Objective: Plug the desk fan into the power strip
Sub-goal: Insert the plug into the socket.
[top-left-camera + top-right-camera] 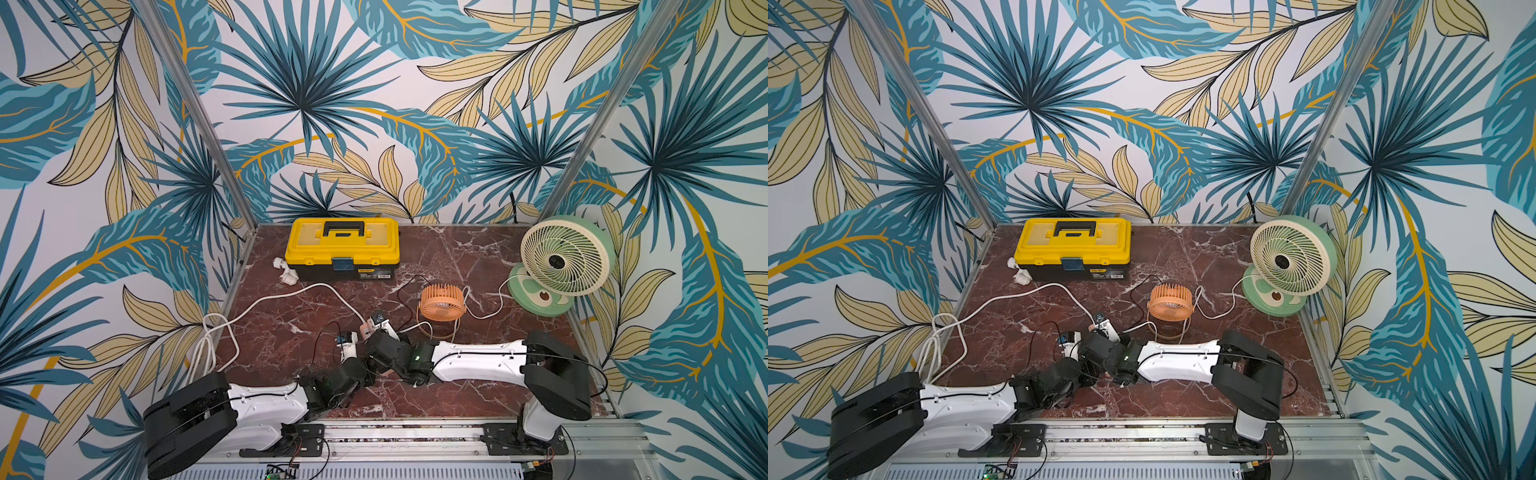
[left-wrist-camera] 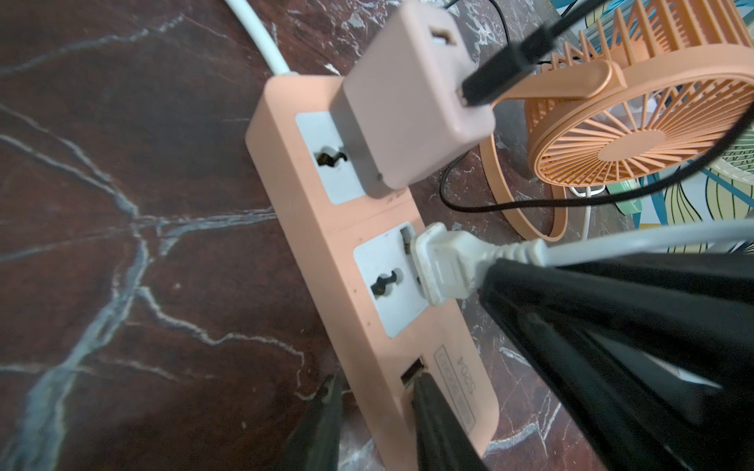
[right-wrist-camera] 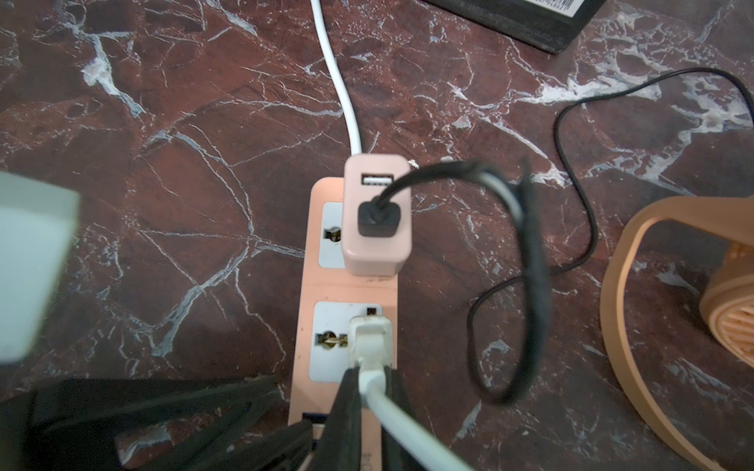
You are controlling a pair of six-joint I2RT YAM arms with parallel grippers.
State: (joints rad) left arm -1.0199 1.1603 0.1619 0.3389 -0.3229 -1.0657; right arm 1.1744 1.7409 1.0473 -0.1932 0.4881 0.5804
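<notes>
The green-and-cream desk fan (image 1: 565, 255) stands at the table's back right, and its thin white cord runs toward the middle. The salmon power strip (image 2: 322, 228) lies flat near the table's centre. My right gripper (image 3: 371, 371) is shut on the neck of the fan's white plug (image 3: 369, 338), which sits on the second socket (image 2: 383, 281); how deep the prongs go is hidden. My left gripper (image 2: 375, 381) clamps the strip's USB end, one finger against its side and one on its face. A pink adapter (image 2: 412, 118) with a black cable fills the first socket.
A small orange fan (image 1: 442, 301) stands just right of the strip with a black cable looping round it. A yellow toolbox (image 1: 343, 243) sits at the back with white fittings (image 1: 286, 272) beside it. The strip's thick white cord (image 1: 266, 301) trails off the left edge.
</notes>
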